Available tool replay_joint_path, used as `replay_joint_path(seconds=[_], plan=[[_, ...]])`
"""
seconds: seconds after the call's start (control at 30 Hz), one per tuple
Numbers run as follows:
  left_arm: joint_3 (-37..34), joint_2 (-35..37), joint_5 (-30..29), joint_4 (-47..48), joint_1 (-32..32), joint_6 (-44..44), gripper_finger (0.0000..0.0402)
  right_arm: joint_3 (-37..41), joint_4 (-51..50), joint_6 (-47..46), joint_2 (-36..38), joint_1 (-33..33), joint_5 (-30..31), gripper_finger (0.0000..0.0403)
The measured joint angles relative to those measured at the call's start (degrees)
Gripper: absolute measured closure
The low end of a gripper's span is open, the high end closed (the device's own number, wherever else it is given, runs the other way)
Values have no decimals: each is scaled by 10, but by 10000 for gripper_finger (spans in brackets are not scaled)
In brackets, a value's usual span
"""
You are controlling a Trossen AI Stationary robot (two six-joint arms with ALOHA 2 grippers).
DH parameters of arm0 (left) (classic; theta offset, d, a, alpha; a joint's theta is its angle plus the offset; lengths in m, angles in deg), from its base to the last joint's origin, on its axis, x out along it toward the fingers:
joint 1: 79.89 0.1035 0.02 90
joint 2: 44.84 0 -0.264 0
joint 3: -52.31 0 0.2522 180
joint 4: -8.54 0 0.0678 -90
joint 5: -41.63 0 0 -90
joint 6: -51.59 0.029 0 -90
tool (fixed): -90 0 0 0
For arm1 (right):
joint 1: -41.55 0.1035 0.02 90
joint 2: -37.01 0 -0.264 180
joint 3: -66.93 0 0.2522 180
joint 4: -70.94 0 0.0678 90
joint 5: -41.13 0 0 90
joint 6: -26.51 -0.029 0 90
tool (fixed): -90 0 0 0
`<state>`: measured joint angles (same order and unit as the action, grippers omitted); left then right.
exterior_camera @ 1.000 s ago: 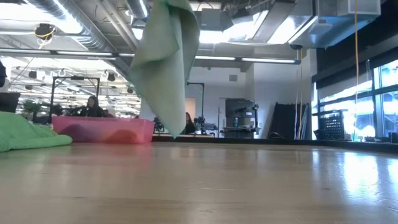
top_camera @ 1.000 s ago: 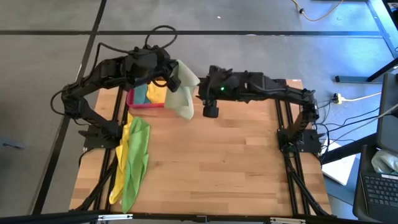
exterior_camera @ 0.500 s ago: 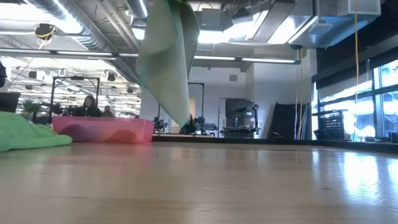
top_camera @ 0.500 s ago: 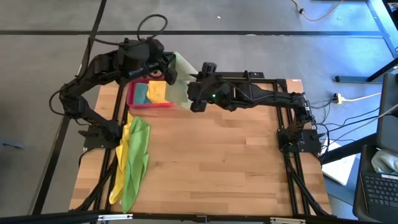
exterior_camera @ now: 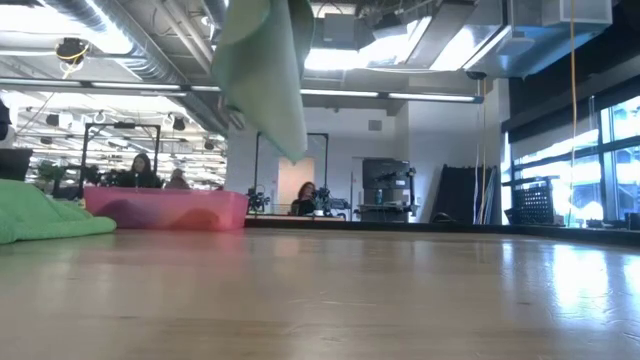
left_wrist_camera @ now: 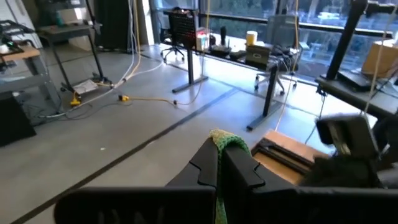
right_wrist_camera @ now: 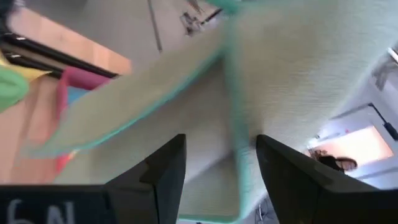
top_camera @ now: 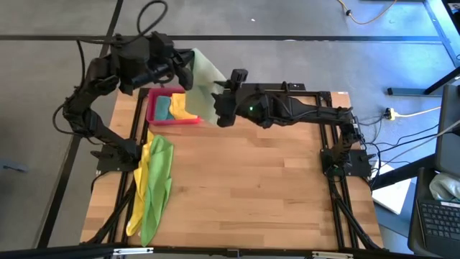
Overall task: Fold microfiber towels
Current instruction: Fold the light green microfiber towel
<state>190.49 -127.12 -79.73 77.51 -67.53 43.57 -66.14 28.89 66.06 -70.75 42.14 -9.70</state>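
Soft pale olive-green towel hangs limp (left claw clamped; right claw apart).

You see only a sliver of the pale olive-green towel between the left gripper fingers; the rest hangs hidden below. In the low view its top runs off the frame, with both grippers out of sight. The right gripper view is blurred close-up cloth.
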Motion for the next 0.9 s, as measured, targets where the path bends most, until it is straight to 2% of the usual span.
replay_joint_path(seconds=[0.1,0.2,0.33,0.4,0.6,0.73,0.9], plan=[[16,-1,-4,2,0,-9,402,0,15,27,-3,12,11,206],[30,0,-5,0,-7,-25,402,0,94,89,-6,16,45,206],[40,-1,-5,1,-20,-30,402,0,205,152,-5,13,45,206],[44,-1,-5,1,-28,-37,402,0,219,164,-5,12,43,206],[62,-1,-5,1,-37,-36,402,0,175,149,-5,26,44,206],[72,-1,-4,1,-37,-34,402,0,181,104,-11,42,0,206],[72,-1,44,10,-37,-34,402,0,179,15,-20,34,-42,205]])
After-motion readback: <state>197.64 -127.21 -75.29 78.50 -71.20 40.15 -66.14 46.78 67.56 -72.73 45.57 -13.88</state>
